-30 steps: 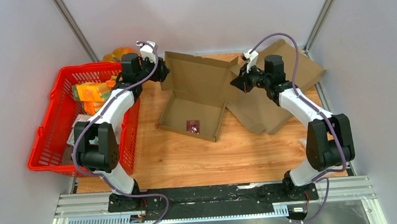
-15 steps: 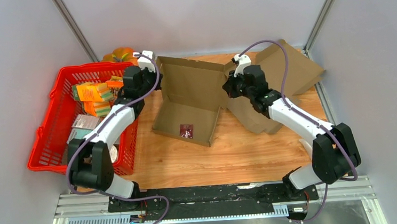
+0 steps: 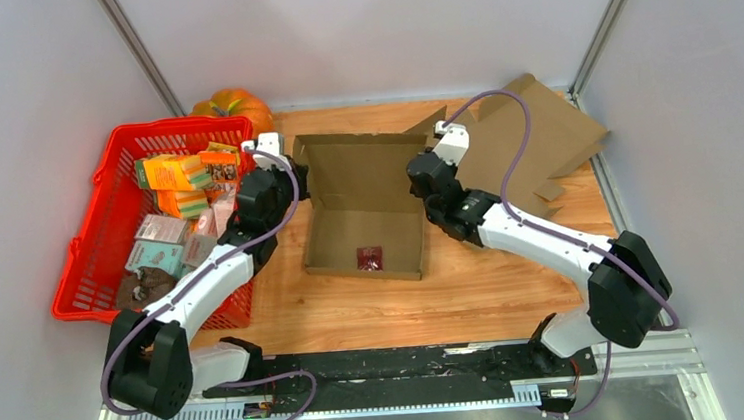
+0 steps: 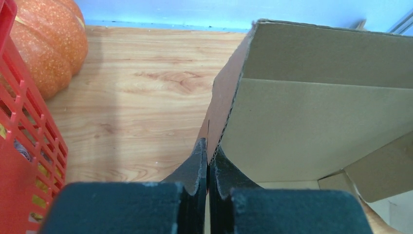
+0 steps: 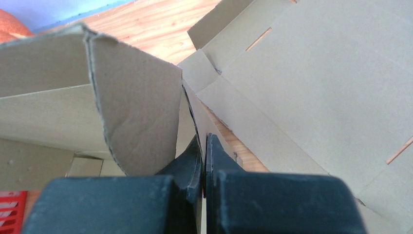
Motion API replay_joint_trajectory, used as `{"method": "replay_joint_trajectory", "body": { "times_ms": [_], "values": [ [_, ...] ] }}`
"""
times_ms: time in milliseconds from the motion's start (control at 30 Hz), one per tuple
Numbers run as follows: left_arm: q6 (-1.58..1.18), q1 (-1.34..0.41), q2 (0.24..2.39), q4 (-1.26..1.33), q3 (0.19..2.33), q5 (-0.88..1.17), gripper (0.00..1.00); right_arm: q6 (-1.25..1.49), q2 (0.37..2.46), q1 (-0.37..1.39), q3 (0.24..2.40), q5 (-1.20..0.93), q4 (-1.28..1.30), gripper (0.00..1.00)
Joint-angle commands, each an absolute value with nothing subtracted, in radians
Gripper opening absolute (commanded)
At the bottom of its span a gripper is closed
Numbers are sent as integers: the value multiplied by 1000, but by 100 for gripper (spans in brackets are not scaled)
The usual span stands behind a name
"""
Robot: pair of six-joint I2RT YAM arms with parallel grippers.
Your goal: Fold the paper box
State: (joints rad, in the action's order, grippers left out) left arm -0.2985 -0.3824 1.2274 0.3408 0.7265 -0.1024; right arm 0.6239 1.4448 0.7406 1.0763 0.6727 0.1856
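At mid bench [image 3: 474,287], box [image 3: 365,233] open side up, long axis left to right, back panel raised at far side, left gripper [image 4: 208,151] clenched on its left wall, right gripper [image 5: 202,142] clenched on its right wall

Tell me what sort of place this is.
Probably a robotics lab test cell: plain grey partition walls enclose a wooden tabletop, a black metal mounting rail runs along its near edge, and there are staged props: a red plastic basket and an open brown cardboard box.
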Motion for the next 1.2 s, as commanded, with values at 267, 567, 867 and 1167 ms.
{"method": "replay_joint_trajectory", "body": {
  "times_ms": [267,567,867,1167],
  "values": [
    [-416,-466,1042,525,441,-120,0,450,1353,906,726,913,-443,1],
    [-514,-558,988,598,269,-169,0,383,1321,1051,529,1018,-575,13],
    [-494,-592,969,578,229,-230,0,815,1047,1086,604,724,423,98],
    [-489,-594,974,580,229,-225,0,753,562,1152,769,406,802,100]
  ]
}}
